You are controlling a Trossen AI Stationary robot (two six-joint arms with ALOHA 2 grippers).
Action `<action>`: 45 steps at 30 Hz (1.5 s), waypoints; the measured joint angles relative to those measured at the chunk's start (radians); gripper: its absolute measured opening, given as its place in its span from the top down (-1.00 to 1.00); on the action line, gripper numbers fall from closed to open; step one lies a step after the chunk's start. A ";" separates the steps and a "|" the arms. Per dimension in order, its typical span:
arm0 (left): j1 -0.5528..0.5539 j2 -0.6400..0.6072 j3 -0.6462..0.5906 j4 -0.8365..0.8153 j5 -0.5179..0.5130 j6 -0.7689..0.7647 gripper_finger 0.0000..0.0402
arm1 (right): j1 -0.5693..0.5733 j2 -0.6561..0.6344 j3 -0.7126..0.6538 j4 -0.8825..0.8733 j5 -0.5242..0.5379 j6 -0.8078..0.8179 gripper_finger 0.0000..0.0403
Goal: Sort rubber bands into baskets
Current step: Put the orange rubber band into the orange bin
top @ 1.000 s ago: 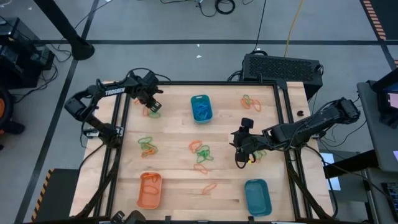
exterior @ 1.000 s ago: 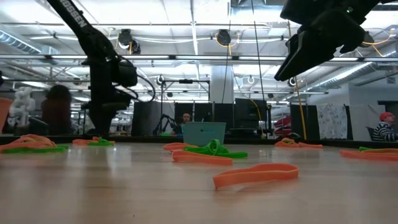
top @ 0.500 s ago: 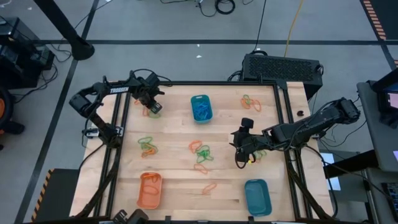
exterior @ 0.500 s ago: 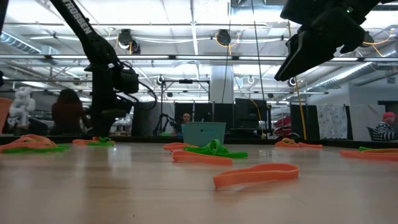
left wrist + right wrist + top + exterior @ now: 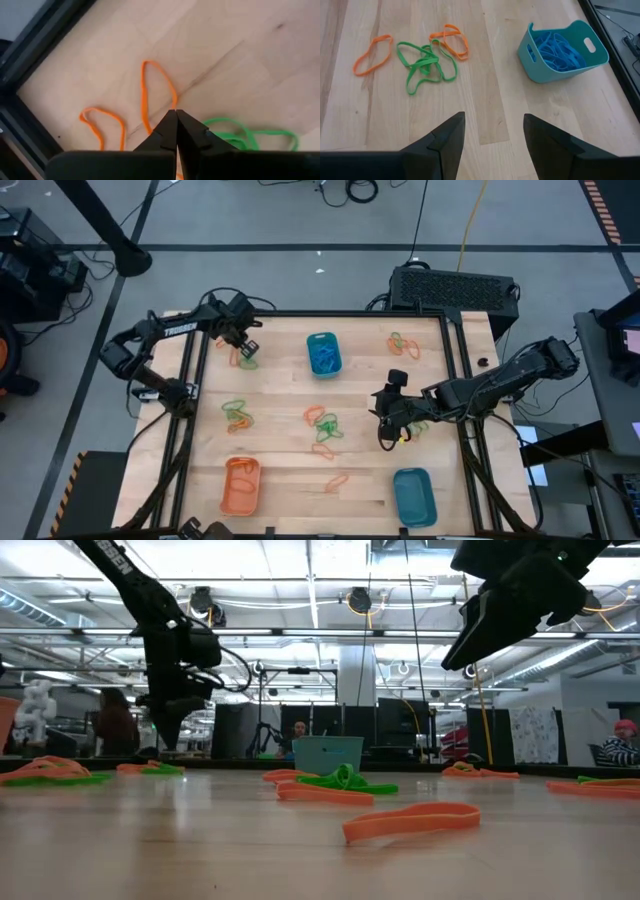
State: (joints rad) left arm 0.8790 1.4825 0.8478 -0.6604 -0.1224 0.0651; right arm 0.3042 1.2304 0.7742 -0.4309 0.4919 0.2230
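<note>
Left pincer (image 5: 175,112) closed tip to tip, nothing visibly between the fingers, poised over the far left corner of the tabletop (image 5: 280,480), above a small cluster of rubber bands. Directly under and beside the tips: a long orange rubber band (image 5: 150,90), a second orange loop (image 5: 102,125) nearer the dark frame rail, and a green rubber band (image 5: 250,137) on the other side. Contact between tips and bands: cannot tell. In the low view, tips of this pincer (image 5: 168,735) raised above the pile.

Right pincer (image 5: 490,135) spread wide, empty, hanging high over the right-centre of the tabletop, well above the wood in the low view (image 5: 470,645). Ahead of its fingers: a tangle of green and orange bands (image 5: 427,60), a lone orange loop (image 5: 372,54) just beside it, and a teal basket (image 5: 562,52) at the far middle holding blue bands (image 5: 557,50).

Further out: an orange basket (image 5: 240,485) near the front left with orange bands inside, a second teal basket (image 5: 414,496) at the front right, more mixed clusters at mid-left (image 5: 237,415) and far right (image 5: 402,344), and a single orange band (image 5: 336,480) near the front centre.
</note>
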 joint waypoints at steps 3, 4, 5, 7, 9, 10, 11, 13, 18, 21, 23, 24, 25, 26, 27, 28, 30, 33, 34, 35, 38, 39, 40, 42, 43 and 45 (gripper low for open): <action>0.001 0.000 0.000 0.001 0.002 -0.007 0.95 | 0.000 0.000 0.000 0.002 0.000 0.000 0.04; 0.001 0.006 0.000 0.004 0.002 -0.014 0.92 | 0.000 0.000 0.000 0.002 0.000 0.000 0.04; 0.002 0.018 0.000 0.010 0.000 -0.030 0.89 | 0.000 0.000 0.000 0.002 0.000 0.000 0.04; 0.008 0.048 0.000 0.011 -0.002 -0.038 0.79 | 0.000 0.000 0.000 0.002 0.000 0.000 0.04; 0.017 0.077 0.000 0.015 -0.012 -0.047 0.68 | 0.000 0.000 0.000 0.002 0.000 0.000 0.04; 0.020 0.091 0.000 0.019 -0.013 -0.048 0.62 | 0.000 0.000 0.000 0.002 0.000 0.000 0.04; 0.020 0.102 0.000 0.020 -0.018 -0.045 0.56 | 0.000 0.000 0.000 0.002 0.000 0.000 0.04; 0.019 0.111 0.000 0.027 -0.028 -0.028 0.44 | 0.000 0.000 0.000 0.003 -0.009 0.000 0.04; 0.018 0.114 0.000 0.069 -0.050 -0.004 0.22 | 0.000 0.000 0.000 0.006 -0.026 0.000 0.04; 0.018 0.114 0.000 0.074 -0.054 -0.005 0.18 | 0.000 0.000 0.000 0.009 -0.026 -0.003 0.04; 0.018 0.120 0.000 0.080 -0.035 -0.004 0.17 | 0.000 0.000 0.000 0.009 -0.026 -0.003 0.04; 0.018 0.128 0.000 0.080 -0.018 -0.003 0.17 | 0.000 0.000 0.000 0.009 -0.026 -0.003 0.04; 0.018 0.138 0.000 0.079 -0.002 -0.003 0.17 | 0.000 0.000 0.000 0.009 -0.026 -0.003 0.04; 0.018 0.146 0.000 0.079 0.013 -0.001 0.17 | 0.000 0.000 0.000 0.009 -0.026 -0.003 0.04; 0.016 0.152 0.000 0.081 0.016 0.001 0.17 | 0.000 0.000 0.000 0.009 -0.026 -0.003 0.04; 0.011 0.156 0.002 0.084 0.016 0.001 0.17 | 0.000 0.000 0.000 0.009 -0.026 -0.003 0.04; 0.004 0.160 0.003 0.090 0.006 -0.005 0.17 | 0.000 0.000 0.000 0.009 -0.026 -0.003 0.04; 0.004 0.160 0.003 0.101 -0.002 -0.026 0.17 | 0.000 0.000 0.000 0.009 -0.026 -0.002 0.04; 0.004 0.160 0.003 0.104 -0.001 -0.031 0.18 | 0.000 0.000 0.000 0.009 -0.026 -0.002 0.04; 0.004 0.160 0.003 0.104 -0.001 -0.033 0.18 | 0.000 0.000 0.000 0.008 -0.026 -0.001 0.04; 0.009 0.163 0.003 0.090 0.009 -0.036 0.28 | 0.000 0.000 0.000 0.009 -0.028 0.000 0.04; 0.012 0.166 0.005 0.084 0.015 -0.045 0.33 | 0.000 0.000 0.000 0.008 -0.029 0.000 0.04; 0.015 0.169 0.007 0.078 0.021 -0.058 0.39 | 0.000 0.000 0.000 0.009 -0.032 0.000 0.04; 0.021 0.175 0.008 0.068 0.034 -0.061 0.52 | 0.000 0.000 0.000 0.009 -0.049 0.000 0.04; 0.022 0.178 0.008 0.063 0.041 -0.061 0.59 | 0.000 0.000 0.000 0.009 -0.051 0.000 0.04; 0.022 0.178 0.008 0.062 0.046 -0.060 0.73 | 0.000 0.000 0.000 0.009 -0.053 0.003 0.04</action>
State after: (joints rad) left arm 0.9012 1.6608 0.8556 -0.5981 -0.0765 0.0051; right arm 0.3044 1.2304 0.7742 -0.4222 0.4393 0.2260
